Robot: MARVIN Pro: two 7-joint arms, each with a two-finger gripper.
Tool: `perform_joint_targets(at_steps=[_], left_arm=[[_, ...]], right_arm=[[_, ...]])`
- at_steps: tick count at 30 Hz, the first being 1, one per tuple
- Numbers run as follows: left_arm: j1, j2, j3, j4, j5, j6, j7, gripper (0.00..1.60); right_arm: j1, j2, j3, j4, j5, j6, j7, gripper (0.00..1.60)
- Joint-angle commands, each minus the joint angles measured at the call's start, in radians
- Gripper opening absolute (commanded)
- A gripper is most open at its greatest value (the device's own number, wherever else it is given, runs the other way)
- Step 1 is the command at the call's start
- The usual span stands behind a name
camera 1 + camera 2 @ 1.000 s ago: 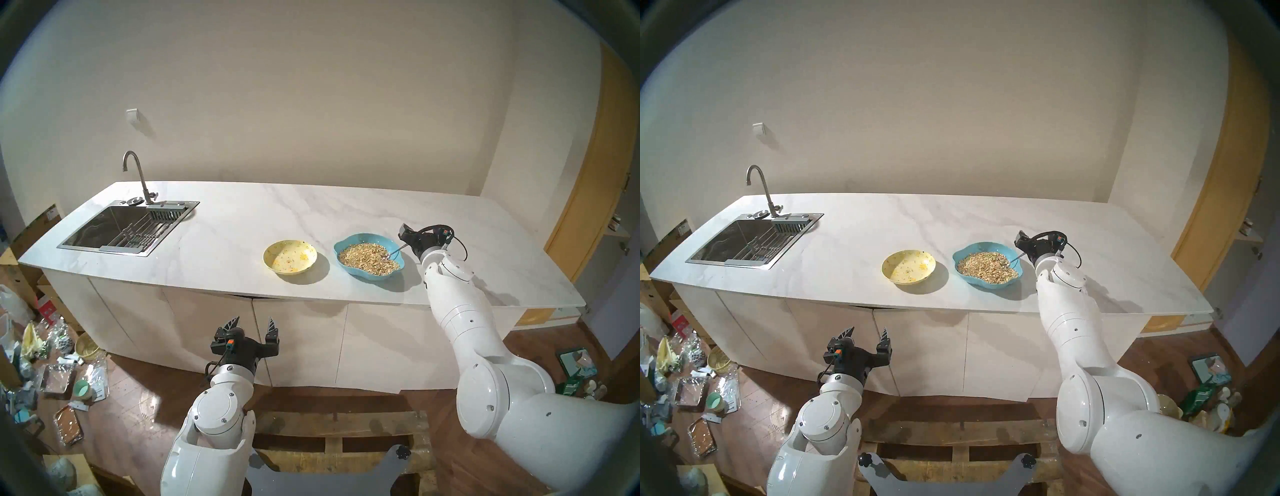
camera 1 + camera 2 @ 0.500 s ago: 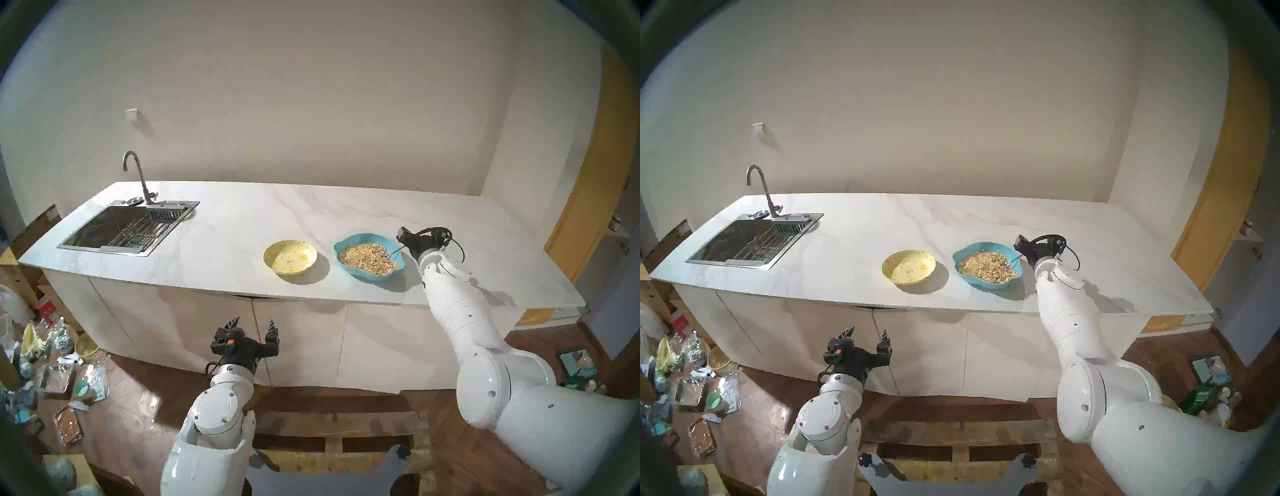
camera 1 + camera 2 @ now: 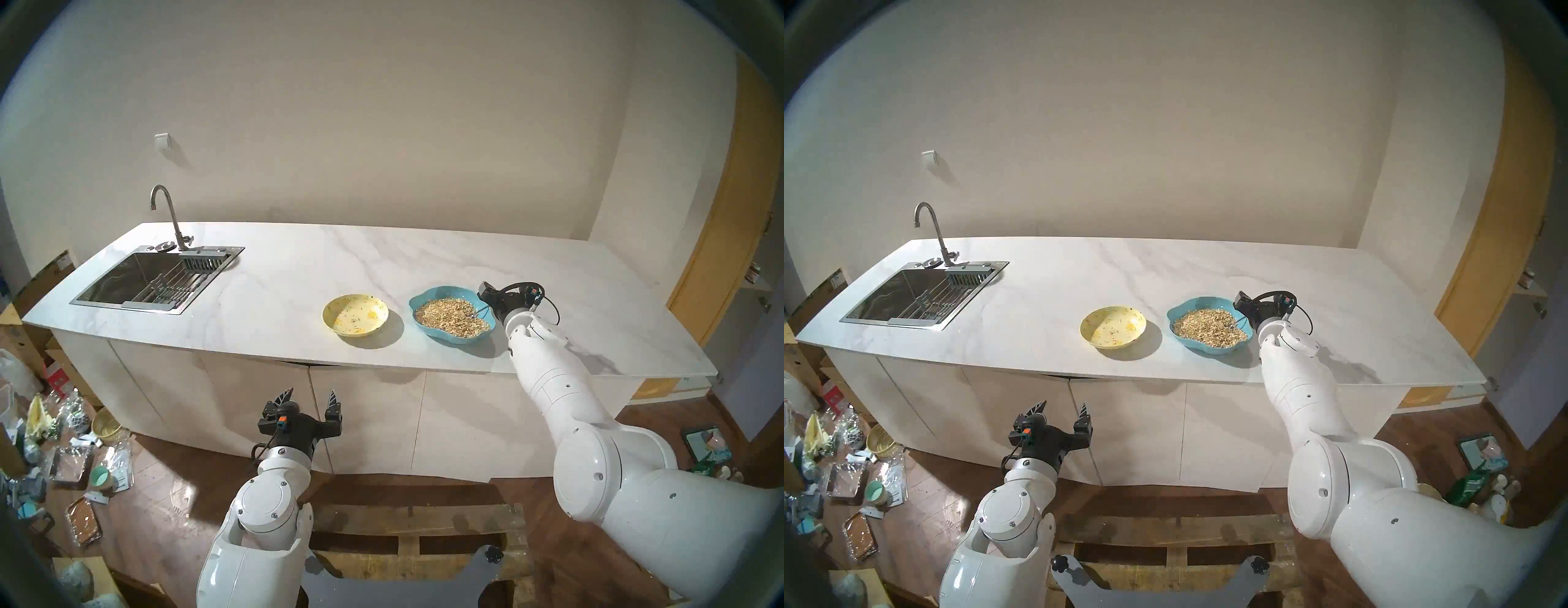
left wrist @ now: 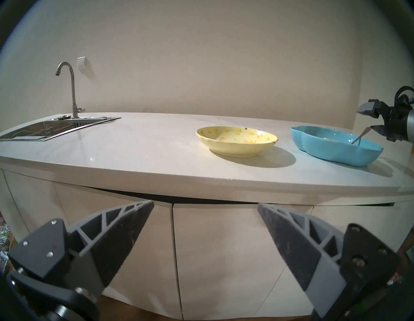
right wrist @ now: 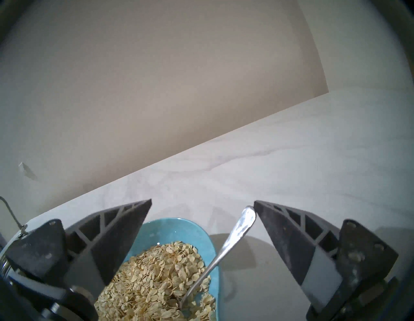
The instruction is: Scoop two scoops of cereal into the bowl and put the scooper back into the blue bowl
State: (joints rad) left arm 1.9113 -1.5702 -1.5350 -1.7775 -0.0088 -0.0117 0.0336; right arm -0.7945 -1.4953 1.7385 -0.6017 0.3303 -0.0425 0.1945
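The blue bowl (image 3: 441, 292) with a wavy rim stands on the white counter's right part, holding a heap of tan cereal (image 3: 450, 319). The scooper (image 3: 481, 311), a silver spoon, has its head in the flakes and its handle slanting up over the right rim. My right gripper (image 3: 488, 302) is open at that rim. In the right wrist view the scooper (image 5: 235, 233) rises between the fingers, its end close to one fingertip (image 5: 264, 213). The pale-yellow bowl (image 3: 355, 316) sits left of the blue one. My left gripper (image 3: 311, 392) hangs open below the counter front, holding nothing.
A steel sink (image 3: 157, 276) with a tall faucet (image 3: 169, 216) fills the counter's left end. The counter's front edge (image 3: 382, 365) runs just before both bowls. Bags and boxes litter the floor (image 3: 76, 446) at left; a wooden pallet (image 3: 415, 522) lies below.
My right arm has moved left and slightly down, bringing its open gripper from beside the blue bowl to its right rim, around the scooper's handle. The left arm is unchanged.
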Motion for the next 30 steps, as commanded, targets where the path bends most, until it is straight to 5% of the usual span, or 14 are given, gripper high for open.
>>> perform_joint_targets(at_steps=[1, 30], left_arm=[[-0.005, 0.000, 0.002, -0.025, -0.002, -0.006, -0.004, 1.60], [-0.005, 0.000, 0.002, -0.025, -0.002, -0.006, -0.004, 1.60]], right_arm=[[0.035, 0.004, 0.004, -0.009, 0.004, -0.033, 0.010, 1.60], [0.098, 0.032, 0.026, 0.119, 0.015, -0.070, 0.055, 1.60]])
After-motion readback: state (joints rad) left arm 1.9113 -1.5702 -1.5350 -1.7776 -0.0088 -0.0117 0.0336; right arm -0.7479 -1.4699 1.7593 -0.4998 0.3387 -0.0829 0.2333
